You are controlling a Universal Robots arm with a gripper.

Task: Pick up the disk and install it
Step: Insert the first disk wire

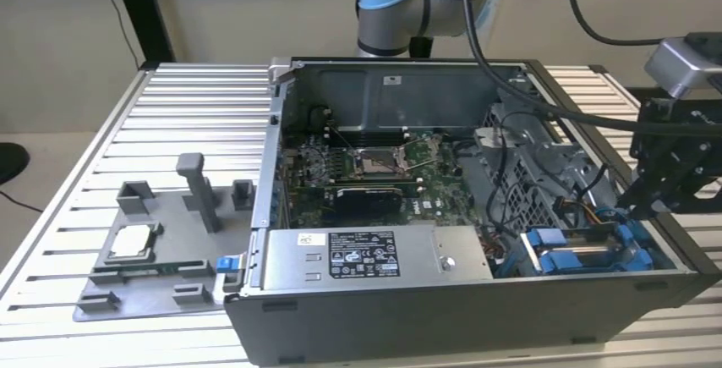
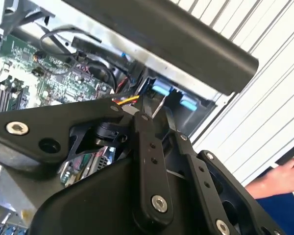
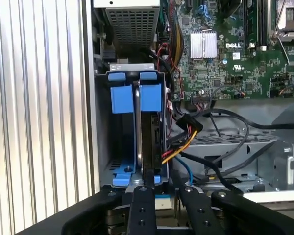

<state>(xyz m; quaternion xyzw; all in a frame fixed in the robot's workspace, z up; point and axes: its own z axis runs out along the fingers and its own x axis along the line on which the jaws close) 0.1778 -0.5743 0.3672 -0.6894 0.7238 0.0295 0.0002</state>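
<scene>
The disk [image 3: 148, 142] stands on edge in the blue-framed bay [image 3: 118, 98] at the computer case's [image 1: 451, 317] corner, lower right in the exterior view. The gripper [image 3: 159, 183] sits at its near end in the first wrist view, fingers [image 3: 141, 193] spread apart around the disk's edge, not clamped on it. The disk's label is hidden, and cables [image 3: 186, 132] crowd beside it. In the second wrist view a person's hand [image 2: 279, 178] is cut off at lower right.

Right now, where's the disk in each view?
Exterior view: the disk sits in the bay at the case's near corner, on the exterior view's right.
First wrist view: the disk stands on edge beside the case wall.
Second wrist view: its blue frame shows under the case rim.
Shared landmark: the red-yellow wires.
</scene>
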